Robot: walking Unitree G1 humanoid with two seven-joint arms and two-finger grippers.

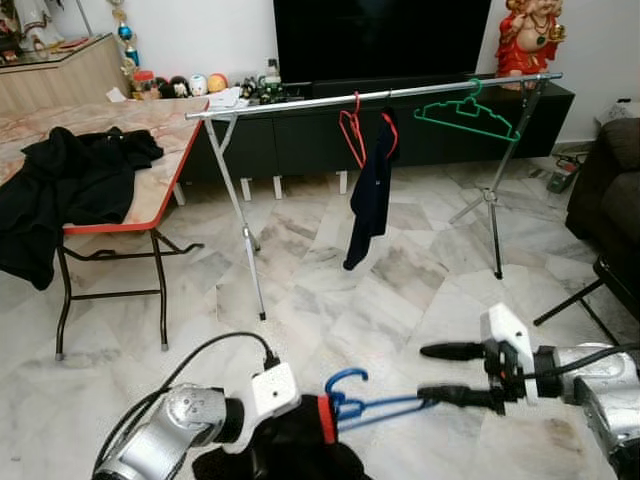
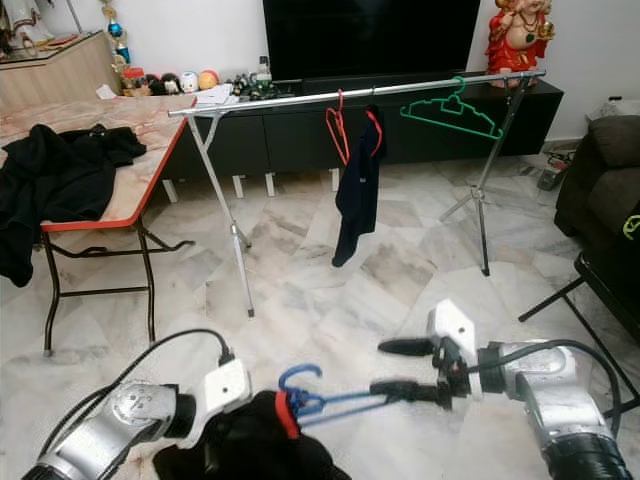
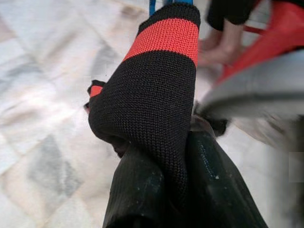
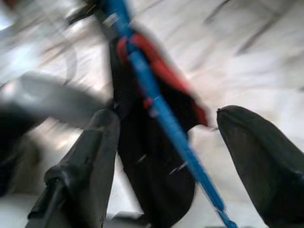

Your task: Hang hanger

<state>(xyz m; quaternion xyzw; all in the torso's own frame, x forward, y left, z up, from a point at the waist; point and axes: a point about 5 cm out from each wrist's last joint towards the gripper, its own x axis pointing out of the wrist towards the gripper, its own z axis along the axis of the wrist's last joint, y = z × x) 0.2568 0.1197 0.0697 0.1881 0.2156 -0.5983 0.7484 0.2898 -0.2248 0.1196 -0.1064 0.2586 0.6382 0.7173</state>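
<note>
The floor is pale veined marble tile in a living room. Against the far wall stands a long black TV cabinet with a large dark screen above it and a red and gold statue at its end. On the robot's left is one folding worktop with a marble-pattern top and red edge, carrying a heap of black clothing. A dark sofa sits at the right.

One long silver drying rail on tripod legs spans the room. Two bare hangers are on it: a red plastic hanger with a dark navy garment hanging beside it from its own hook, and beyond that a green plastic hanger.

A blue plastic hanger is held low in front of the robot between both arms, threaded into a black knit garment with a red band. The left gripper has its jaws clenched on that knit cloth. The right gripper reaches toward the hanger's far arm; its jaws stand apart, with the blue bar lying between them and against the lower finger.

No readable writing or brand shows anywhere.
</note>
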